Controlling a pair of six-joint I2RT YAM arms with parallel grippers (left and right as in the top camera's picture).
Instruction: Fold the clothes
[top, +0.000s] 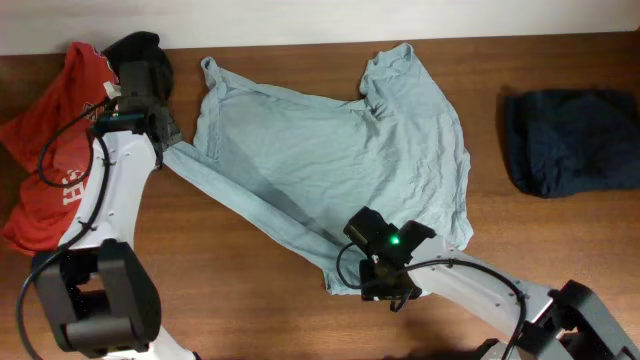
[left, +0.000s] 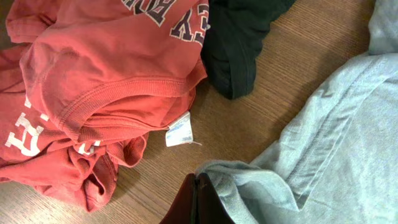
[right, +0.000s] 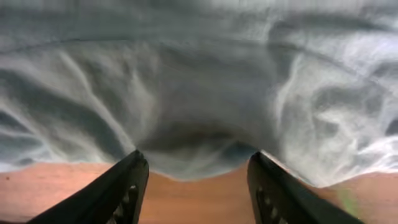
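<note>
**L gripper pinched on tee, R gripper apart at its hem**

L gripper (left: 196, 199): fingers pressed fully together w/ no gap. A bunched edge of the pale grey-blue T-shirt (top: 330, 150) sits right at the tips and looks caught between them. From overhead, a strip of the tee runs diagonally to this gripper.

R gripper (right: 198, 157): fingers clearly apart, bare wood visible btwn them. The tee's fabric sags down just in front of the tips. Can't tell if either finger touches the cloth; nothing is clamped.

Surface: brown wood-grain table (top: 250, 300). A pale strip of wall (top: 300, 20) runs along the far edge. No other part of the room is visible.

The tee lies spread but wrinkled across the table's middle, one corner drawn toward the L gripper. Red tees (left: 106, 81) w/ white lettering are heaped at the L end, a small white label (left: 179, 130) sticking out. A black garment (left: 239, 43) lies just beside them. A navy garment (top: 570, 140) sits folded at the R end, well apart from the tee.
</note>
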